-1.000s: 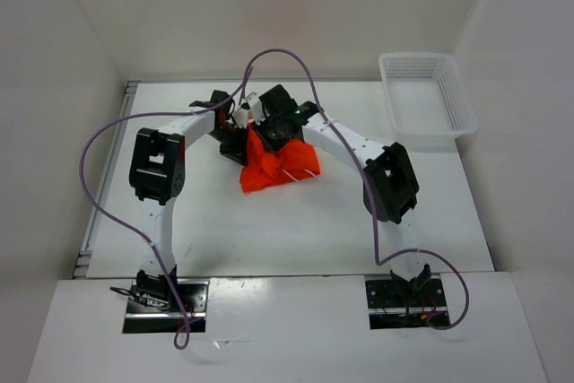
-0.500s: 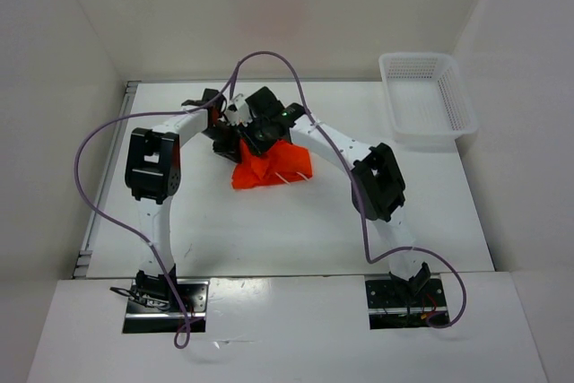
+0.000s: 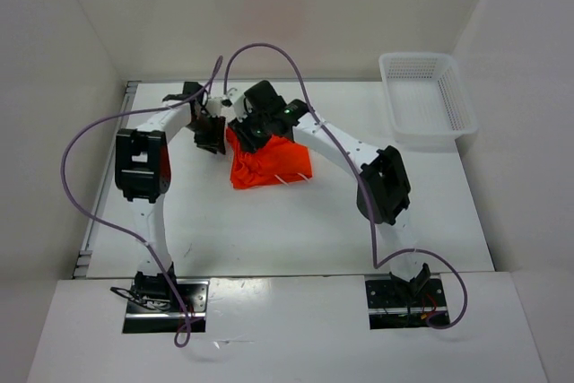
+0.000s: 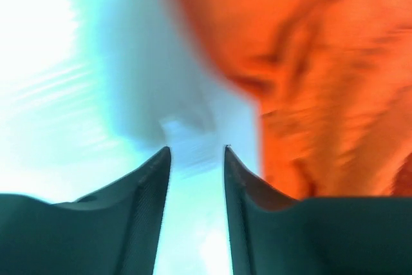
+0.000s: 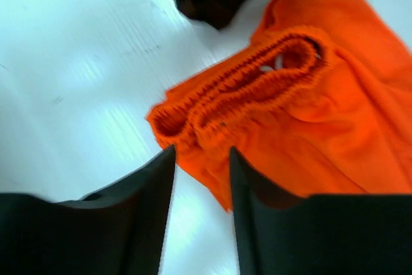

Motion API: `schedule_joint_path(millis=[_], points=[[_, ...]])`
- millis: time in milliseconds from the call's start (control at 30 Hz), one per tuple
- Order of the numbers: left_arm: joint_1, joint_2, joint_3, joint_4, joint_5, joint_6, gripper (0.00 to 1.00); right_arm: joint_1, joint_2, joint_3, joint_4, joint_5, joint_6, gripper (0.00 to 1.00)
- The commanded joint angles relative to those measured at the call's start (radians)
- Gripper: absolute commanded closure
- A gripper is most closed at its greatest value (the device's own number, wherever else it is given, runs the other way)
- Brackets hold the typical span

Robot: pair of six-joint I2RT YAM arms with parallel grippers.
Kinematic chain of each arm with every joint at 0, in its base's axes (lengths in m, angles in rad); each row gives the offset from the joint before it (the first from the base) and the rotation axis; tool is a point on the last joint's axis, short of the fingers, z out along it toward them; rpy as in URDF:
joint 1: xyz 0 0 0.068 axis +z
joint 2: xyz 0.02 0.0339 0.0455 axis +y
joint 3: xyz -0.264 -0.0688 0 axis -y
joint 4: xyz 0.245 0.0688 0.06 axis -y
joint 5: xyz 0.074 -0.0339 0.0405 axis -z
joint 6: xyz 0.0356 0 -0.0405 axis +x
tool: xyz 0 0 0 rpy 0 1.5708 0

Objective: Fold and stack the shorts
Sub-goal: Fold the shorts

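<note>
The orange shorts (image 3: pixel 272 163) lie bunched in a rough square on the white table (image 3: pixel 296 221), a bit of white drawstring showing at their right edge. My left gripper (image 3: pixel 212 134) is just left of the shorts, open and empty; in the left wrist view (image 4: pixel 197 149) only table lies between its fingers, with the shorts (image 4: pixel 322 75) to the right. My right gripper (image 3: pixel 250 132) hovers over the shorts' far left corner, open. In the right wrist view (image 5: pixel 201 151) the elastic waistband (image 5: pixel 244 88) lies just beyond its fingertips.
A white mesh basket (image 3: pixel 427 96) stands at the table's far right corner. Purple cables loop over both arms. White walls close in the table at the back and on both sides.
The shorts lay in a bunch under both grippers; now they lie in much the same shape on the table. My left gripper has let go and moved left. My right gripper has opened.
</note>
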Motion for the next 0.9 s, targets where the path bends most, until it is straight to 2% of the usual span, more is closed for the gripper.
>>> schedule_joint_path(millis=[0, 33, 167, 267, 333, 467, 667, 867], points=[[0.076, -0.11, 0.068, -0.028, -0.045, 0.004, 0.52, 0.009, -0.122, -0.089, 0.054, 0.098, -0.013, 0.64], [0.086, -0.121, 0.079, -0.043, -0.045, 0.004, 0.5, 0.009, -0.134, -0.114, 0.077, 0.118, -0.013, 0.76], [0.067, -0.163, 0.154, -0.118, 0.053, 0.004, 0.4, 0.009, -0.107, -0.193, 0.128, 0.173, 0.0, 0.92], [0.002, -0.172, 0.178, -0.128, 0.084, 0.004, 0.33, 0.009, -0.039, -0.183, 0.174, 0.222, 0.027, 1.0], [-0.027, -0.157, 0.188, -0.128, 0.1, 0.004, 0.32, 0.009, 0.002, -0.157, 0.183, 0.231, 0.027, 1.0], [-0.05, -0.079, 0.222, -0.106, 0.1, 0.004, 0.31, 0.009, 0.097, -0.057, 0.183, 0.138, -0.014, 1.0], [-0.05, 0.011, 0.243, -0.097, 0.069, 0.004, 0.3, 0.02, 0.143, -0.039, 0.183, 0.086, -0.003, 1.0], [-0.041, 0.034, 0.256, -0.076, 0.178, 0.004, 0.27, 0.072, 0.167, -0.014, 0.183, 0.098, -0.016, 1.0]])
